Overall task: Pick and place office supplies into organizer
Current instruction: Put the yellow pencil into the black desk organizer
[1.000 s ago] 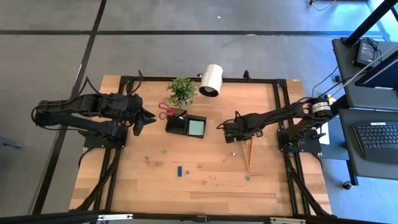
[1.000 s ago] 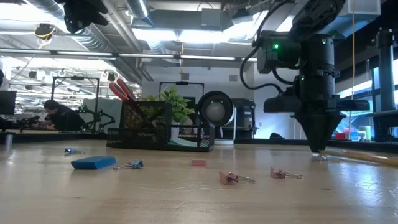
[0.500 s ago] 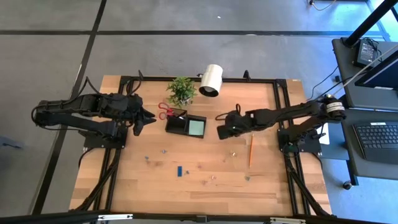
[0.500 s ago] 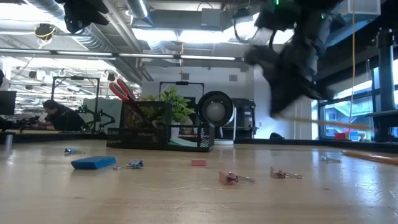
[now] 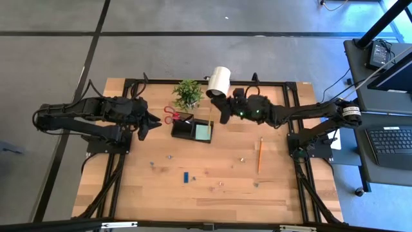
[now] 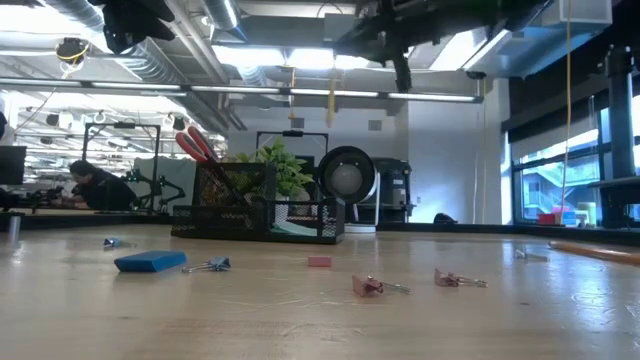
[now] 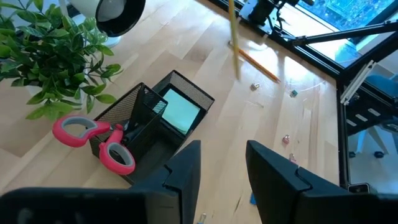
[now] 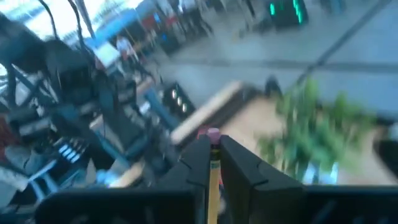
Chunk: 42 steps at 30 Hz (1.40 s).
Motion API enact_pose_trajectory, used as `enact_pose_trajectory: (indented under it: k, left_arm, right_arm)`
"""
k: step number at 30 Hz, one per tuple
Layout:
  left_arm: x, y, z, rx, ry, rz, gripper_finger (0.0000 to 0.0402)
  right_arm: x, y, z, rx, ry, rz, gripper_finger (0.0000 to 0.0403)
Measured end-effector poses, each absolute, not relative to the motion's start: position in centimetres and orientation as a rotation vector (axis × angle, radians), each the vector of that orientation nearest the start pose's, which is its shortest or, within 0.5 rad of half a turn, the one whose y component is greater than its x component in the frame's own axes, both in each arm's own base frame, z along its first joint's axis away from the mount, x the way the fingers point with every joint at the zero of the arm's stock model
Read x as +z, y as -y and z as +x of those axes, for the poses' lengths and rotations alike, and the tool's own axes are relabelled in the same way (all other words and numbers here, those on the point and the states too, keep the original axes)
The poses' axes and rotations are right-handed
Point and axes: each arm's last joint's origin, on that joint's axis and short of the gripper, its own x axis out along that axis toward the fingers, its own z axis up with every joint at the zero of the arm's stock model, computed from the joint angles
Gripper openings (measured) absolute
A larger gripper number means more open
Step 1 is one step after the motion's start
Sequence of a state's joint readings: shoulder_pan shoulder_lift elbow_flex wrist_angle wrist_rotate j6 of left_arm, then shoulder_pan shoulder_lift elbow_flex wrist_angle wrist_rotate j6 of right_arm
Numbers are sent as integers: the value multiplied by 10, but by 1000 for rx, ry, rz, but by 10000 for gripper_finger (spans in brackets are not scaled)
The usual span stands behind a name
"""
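Observation:
My right gripper (image 5: 224,110) is shut on a wooden pencil (image 8: 213,163) and reaches level over the far middle of the table, between the white lamp and the black organizer (image 5: 192,129). The pencil (image 6: 331,100) hangs high above the tabletop. Red-handled scissors (image 7: 96,140) stick out of the organizer, and a teal note pad (image 7: 182,114) lies in its tray. A second pencil (image 5: 259,154), a blue piece (image 5: 185,176) and small clips (image 6: 368,286) lie on the wood. My left gripper (image 7: 224,167) waits open at the left, holding nothing. My right gripper pinches the pencil between its two fingers just below the pink eraser (image 8: 212,134), which pokes out past the fingertips. The fingers come in level from the table's right side and lie across the pencil. The pencil hangs down below them, lifted clear of the table.
A green potted plant (image 5: 187,94) and the white cylindrical lamp (image 5: 219,82) stand at the far edge, close to my right gripper. A black metal frame (image 5: 293,116) borders the table. Bare wood lies in front of the organizer.
My right gripper has risen from the table's right part with a pencil and swung toward the far edge and the organizer, tipping from pointing down to level. The pencil is lifted clear and now hangs upright. The other pencil stays on the wood.

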<state>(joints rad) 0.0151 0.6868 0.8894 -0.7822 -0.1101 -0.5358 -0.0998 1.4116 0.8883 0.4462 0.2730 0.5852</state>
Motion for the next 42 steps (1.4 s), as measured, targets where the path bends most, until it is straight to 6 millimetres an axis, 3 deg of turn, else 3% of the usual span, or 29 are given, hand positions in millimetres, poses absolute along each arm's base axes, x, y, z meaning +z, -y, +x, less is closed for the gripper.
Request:
enact_pose_trajectory:
  k: [6, 10, 14, 21, 25, 31, 42]
  left_arm:
    - [326, -5, 125, 275, -532, -492, 123]
    - [326, -5, 124, 275, -532, -485, 123]
    - [326, -5, 124, 275, -532, -485, 123]
    - [326, -5, 124, 275, -533, -484, 123]
    - [326, -5, 124, 275, -533, -484, 123]
    - [326, -5, 124, 275, -533, -484, 123]
    - [326, -5, 124, 275, -536, -483, 123]
  right_arm:
    - [309, 52, 328, -401, 94, 442, 30]
    - [333, 55, 351, -400, 66, 316, 30]
    - [336, 60, 382, -412, -55, 201, 30]
    - [322, 65, 434, -350, -112, 120, 30]
    - [314, 66, 454, -313, -120, 106, 30]
    - [292, 68, 472, -301, -171, 56, 30]
    - [248, 69, 485, -280, -305, 50, 30]
